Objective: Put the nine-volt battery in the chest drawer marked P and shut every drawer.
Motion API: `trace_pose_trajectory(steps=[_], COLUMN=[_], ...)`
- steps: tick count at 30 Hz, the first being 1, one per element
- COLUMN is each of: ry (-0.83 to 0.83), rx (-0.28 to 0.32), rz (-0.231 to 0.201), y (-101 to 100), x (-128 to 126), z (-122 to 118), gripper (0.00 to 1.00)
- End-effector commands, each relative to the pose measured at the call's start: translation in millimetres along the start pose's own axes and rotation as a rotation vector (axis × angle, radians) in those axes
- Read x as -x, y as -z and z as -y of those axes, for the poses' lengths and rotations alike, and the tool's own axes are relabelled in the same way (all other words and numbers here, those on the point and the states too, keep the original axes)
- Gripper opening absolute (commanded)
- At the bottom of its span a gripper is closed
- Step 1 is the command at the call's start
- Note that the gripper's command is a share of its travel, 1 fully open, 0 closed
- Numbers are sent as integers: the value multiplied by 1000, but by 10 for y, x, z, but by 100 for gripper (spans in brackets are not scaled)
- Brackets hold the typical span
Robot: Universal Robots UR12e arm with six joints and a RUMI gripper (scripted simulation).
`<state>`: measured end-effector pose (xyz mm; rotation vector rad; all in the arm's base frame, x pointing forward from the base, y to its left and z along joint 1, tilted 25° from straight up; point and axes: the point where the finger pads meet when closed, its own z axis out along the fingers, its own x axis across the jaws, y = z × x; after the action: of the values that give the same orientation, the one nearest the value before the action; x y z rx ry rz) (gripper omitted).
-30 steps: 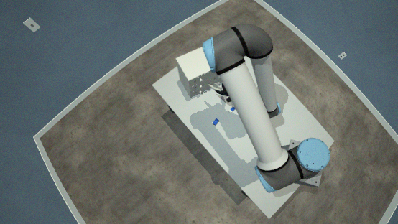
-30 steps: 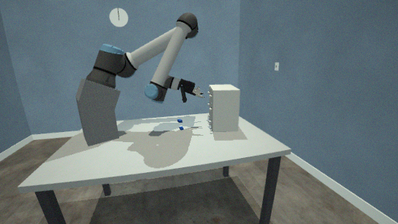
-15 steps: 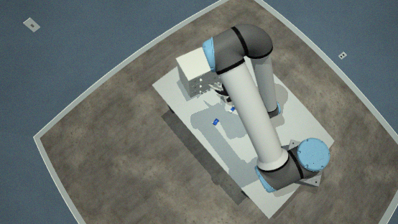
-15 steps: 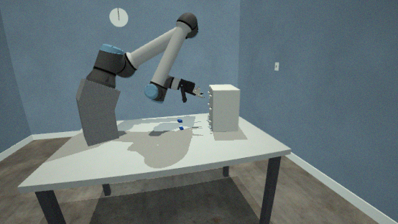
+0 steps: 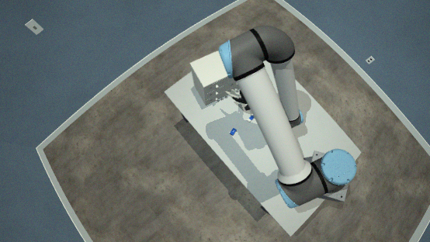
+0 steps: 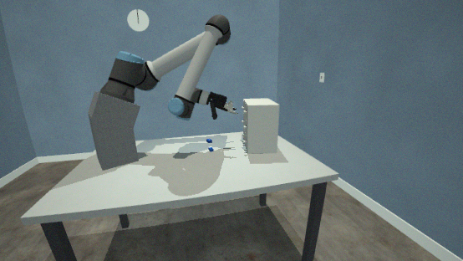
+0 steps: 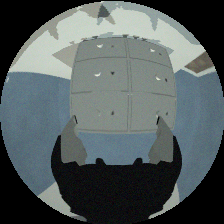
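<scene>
No lettering, brand or number could be read. Small dark marks [image 7: 112, 73] were seen on the drawer fronts of the chest [image 5: 209, 71] [image 6: 262, 125] [image 7: 100, 82], near the desk's short edge farthest from the arm's base; too small and blurred to be made out as letters or shadows.
</scene>
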<state>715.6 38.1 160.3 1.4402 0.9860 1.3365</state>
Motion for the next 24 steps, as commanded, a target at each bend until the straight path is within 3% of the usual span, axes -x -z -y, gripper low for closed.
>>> trace_pose_trajectory(steps=[1,24], ry=[0,0], rx=[0,-29], rz=[0,0], y=[1,27], x=[-1,0], z=[-4,-21], gripper=[100,100])
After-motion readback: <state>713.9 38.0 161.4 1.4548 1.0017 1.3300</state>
